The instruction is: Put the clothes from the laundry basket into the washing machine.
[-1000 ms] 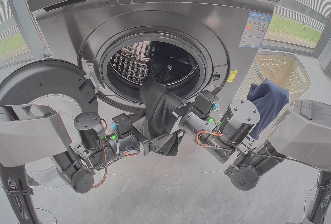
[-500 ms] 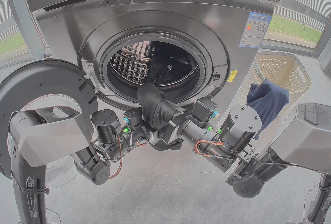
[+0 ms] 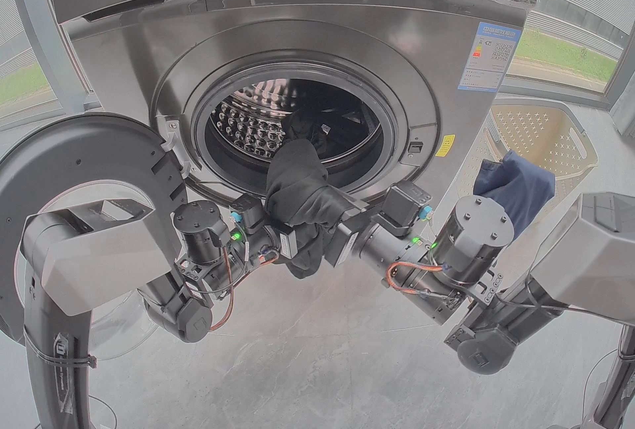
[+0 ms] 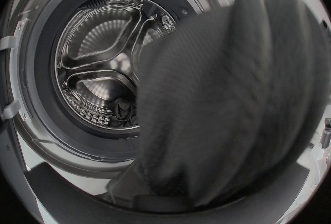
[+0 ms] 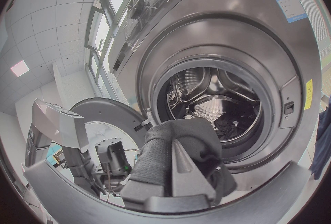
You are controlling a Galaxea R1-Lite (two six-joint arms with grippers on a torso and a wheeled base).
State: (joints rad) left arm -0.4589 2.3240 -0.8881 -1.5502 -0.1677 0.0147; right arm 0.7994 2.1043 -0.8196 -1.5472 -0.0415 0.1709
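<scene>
Washing machine (image 3: 397, 53), door (image 3: 79, 153) swung wide to its left, dark clothes (image 3: 317, 133) lying in the drum. Laundry basket (image 3: 549, 133) on its right, blue garment (image 3: 519, 182) draped over the rim. Black garment (image 3: 297, 186) bunched at the opening's lower lip, part hanging outside. Right pincer (image 5: 182, 162) clamped on it. Left pincer (image 3: 288, 244) under the bundle, covered by cloth, can't tell its state.

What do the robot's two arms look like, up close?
Both match. The left arm and right arm have pale grey angular shells, then black cylindrical joints with small screws. Orange cables loop beside each forearm, green lights glow near the wrists, and black boxy modules with teal fittings sit on top.
</scene>
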